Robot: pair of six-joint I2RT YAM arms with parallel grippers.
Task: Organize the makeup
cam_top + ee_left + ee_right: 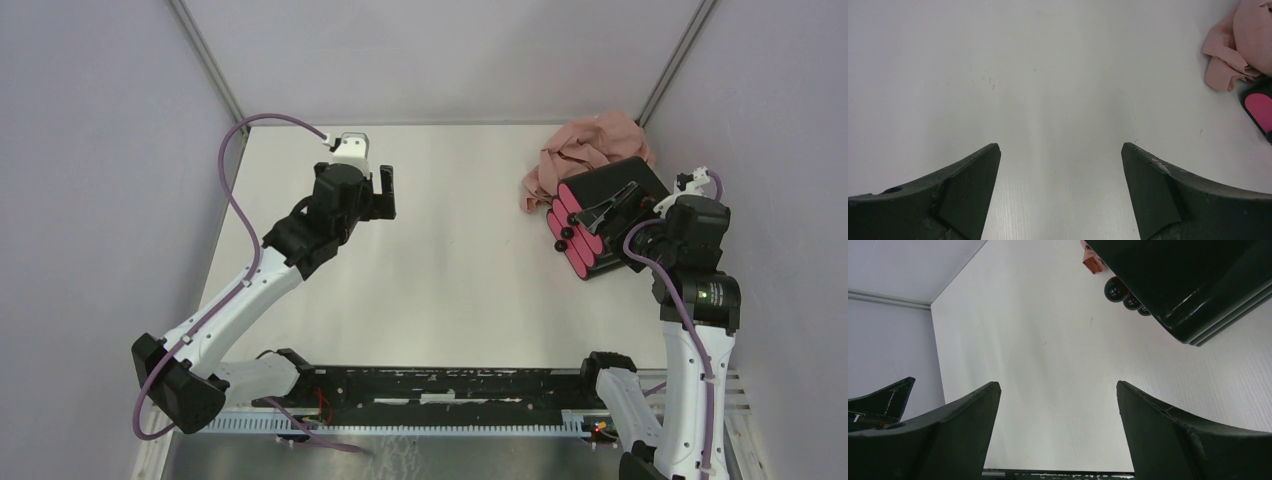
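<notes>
None of the small makeup items shows in any view: no sponges, vial, compact, pad or puff. My left gripper (386,192) (1060,146) is open and empty, over bare table at the far left of centre. My right gripper (608,208) (1058,385) is open and empty, beside the black box (645,180) with magenta drawers (576,238) at the right. All the drawers look shut.
A pinkish-beige cloth (585,150) lies bunched behind the box at the far right; it also shows in the left wrist view (1243,45). The drawers' black knobs (1118,288) face the table's middle. Grey walls enclose the white table (460,270). A black rail (450,385) runs along the near edge.
</notes>
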